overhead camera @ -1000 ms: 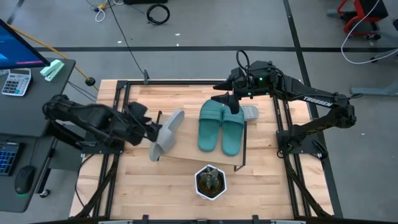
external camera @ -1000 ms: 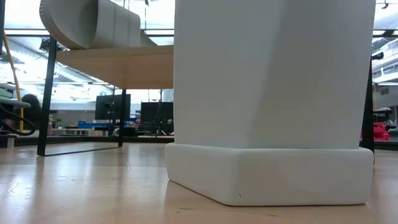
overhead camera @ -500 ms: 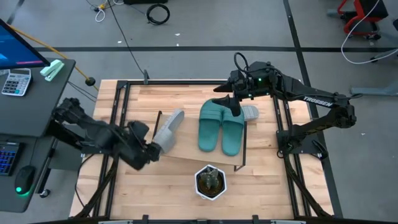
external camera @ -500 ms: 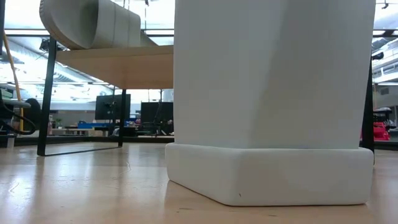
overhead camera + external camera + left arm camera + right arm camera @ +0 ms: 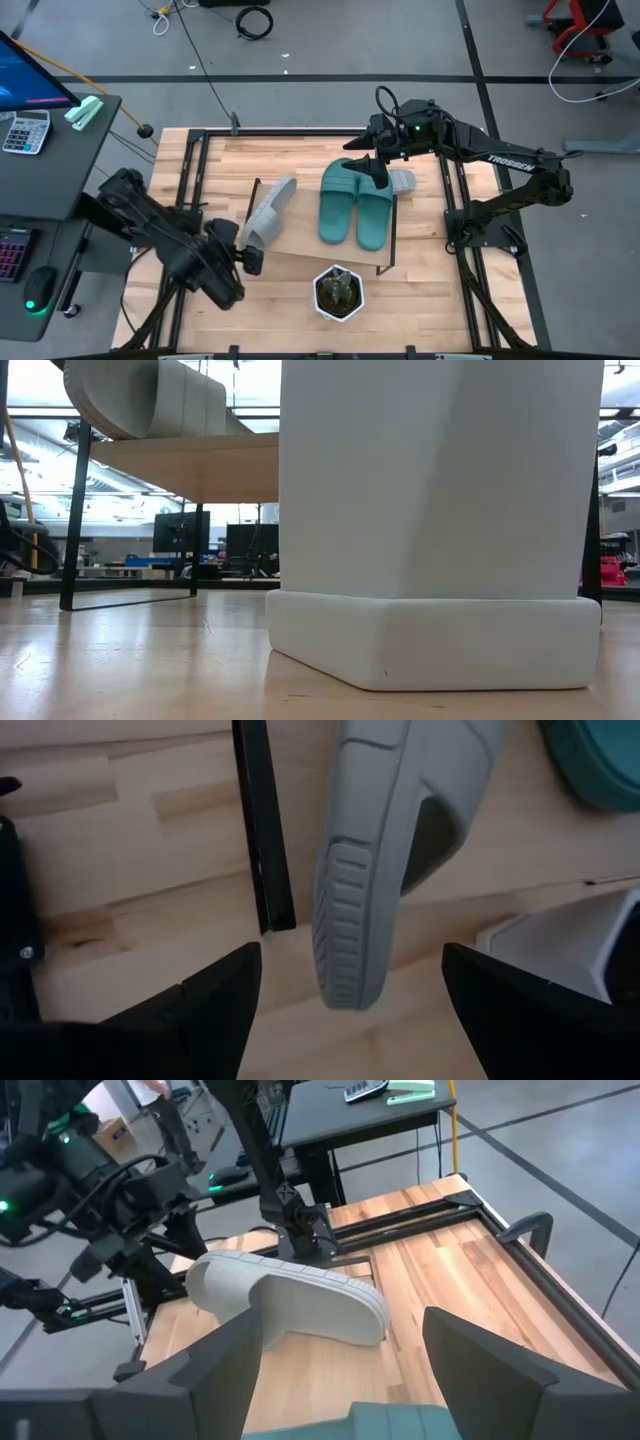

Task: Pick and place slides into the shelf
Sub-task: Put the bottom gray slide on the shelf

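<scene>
My left gripper point(image 5: 252, 262) hangs open and empty just off the shelf point(image 5: 300, 240), near the grey slide point(image 5: 268, 213) lying half over the shelf's left edge. The teal pair point(image 5: 355, 203) sits on the board, my right gripper point(image 5: 372, 168) open above it. I judge these foam slides light, squashy and a bit springy (probably grippy too), so I'd pinch the wide strap.
</scene>
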